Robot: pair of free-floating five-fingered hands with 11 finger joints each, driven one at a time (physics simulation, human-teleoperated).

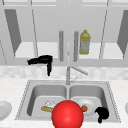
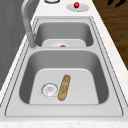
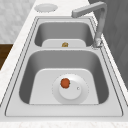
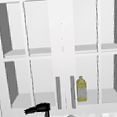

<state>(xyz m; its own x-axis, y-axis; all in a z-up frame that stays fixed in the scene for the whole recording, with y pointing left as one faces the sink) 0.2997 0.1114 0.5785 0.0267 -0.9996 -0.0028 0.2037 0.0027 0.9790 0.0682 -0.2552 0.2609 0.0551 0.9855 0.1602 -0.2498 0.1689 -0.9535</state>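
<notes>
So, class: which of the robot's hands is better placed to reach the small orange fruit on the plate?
Right hand: it hovers out in front of the counter, on the same side as the orange fruit on the plate. The left hand hangs high by the cabinet.

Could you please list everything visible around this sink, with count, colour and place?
Sink: one, grey steel, two basins, set in the white counter.
Tap: one, grey, behind the divider.
Bread roll: one, brown, left basin, beside the drain.
Plates: three, white, one in the right basin and one on the counter at each side of the sink.
Orange piece: one, on the plate in the right basin.
Red ball: one, at the front.
Bottle: one, yellow, cabinet shelf.
Left hand: black, above the counter behind the sink.
Right hand: black, out in front of the counter, toward the right.
</notes>
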